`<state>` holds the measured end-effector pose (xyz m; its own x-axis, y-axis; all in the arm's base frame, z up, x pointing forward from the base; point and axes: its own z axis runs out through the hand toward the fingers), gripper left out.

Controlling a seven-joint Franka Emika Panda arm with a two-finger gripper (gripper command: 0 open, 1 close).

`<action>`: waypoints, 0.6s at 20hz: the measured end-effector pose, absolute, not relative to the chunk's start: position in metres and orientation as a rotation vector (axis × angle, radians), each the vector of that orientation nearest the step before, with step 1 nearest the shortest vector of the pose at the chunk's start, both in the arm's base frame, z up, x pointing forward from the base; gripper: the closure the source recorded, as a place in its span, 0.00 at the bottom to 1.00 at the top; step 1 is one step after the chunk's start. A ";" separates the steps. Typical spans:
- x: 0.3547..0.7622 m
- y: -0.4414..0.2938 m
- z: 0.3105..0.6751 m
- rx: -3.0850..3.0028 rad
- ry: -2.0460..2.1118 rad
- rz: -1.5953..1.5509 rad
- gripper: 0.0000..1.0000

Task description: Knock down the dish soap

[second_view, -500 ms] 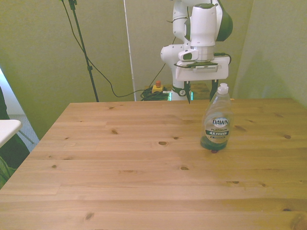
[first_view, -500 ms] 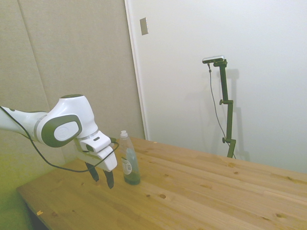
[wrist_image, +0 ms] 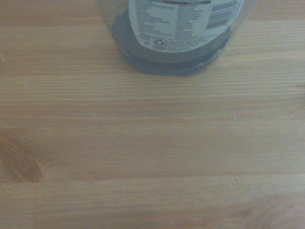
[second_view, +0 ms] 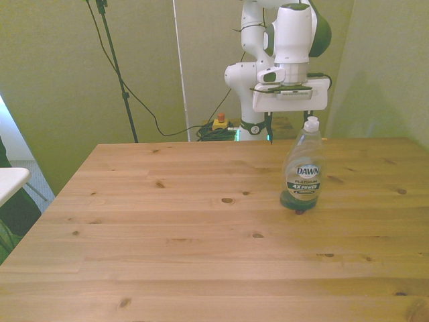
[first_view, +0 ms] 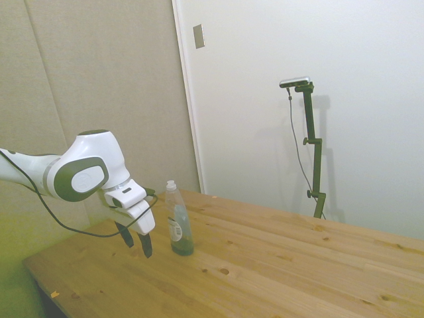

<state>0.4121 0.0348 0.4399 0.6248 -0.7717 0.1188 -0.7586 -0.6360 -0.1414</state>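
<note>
Dish soap (second_view: 303,176) upright on desk (second_view: 201,228), toward the front view's right. Claw (first_view: 135,242) open, empty, hanging just behind the bottle, not touching, fingertips above the wood.

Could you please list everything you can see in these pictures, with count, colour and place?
dish soap: one, clear bottle with blue-green liquid in its lower part, white cap, pale label; upright on the table, toward the front view's right.
table: one, light wood with knots; fills the lower part of the front view.
wall plate: one, grey; high on the wall in the side view.
yellow box with a red button: one; on a stand by the arm's base, behind the table.
arm: one, white and grey; reaches in from the side view's left.
gripper: one, white body with dark fingers, open; pointing down just behind the bottle, apart from it.
</note>
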 end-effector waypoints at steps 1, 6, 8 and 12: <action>0.413 0.036 0.442 -2.753 1.310 -0.266 1.00; 0.419 0.042 0.455 -2.710 1.348 -0.310 1.00; 0.422 0.047 0.457 -2.693 1.366 -0.327 1.00; 0.431 0.052 0.458 -2.679 1.404 -0.355 1.00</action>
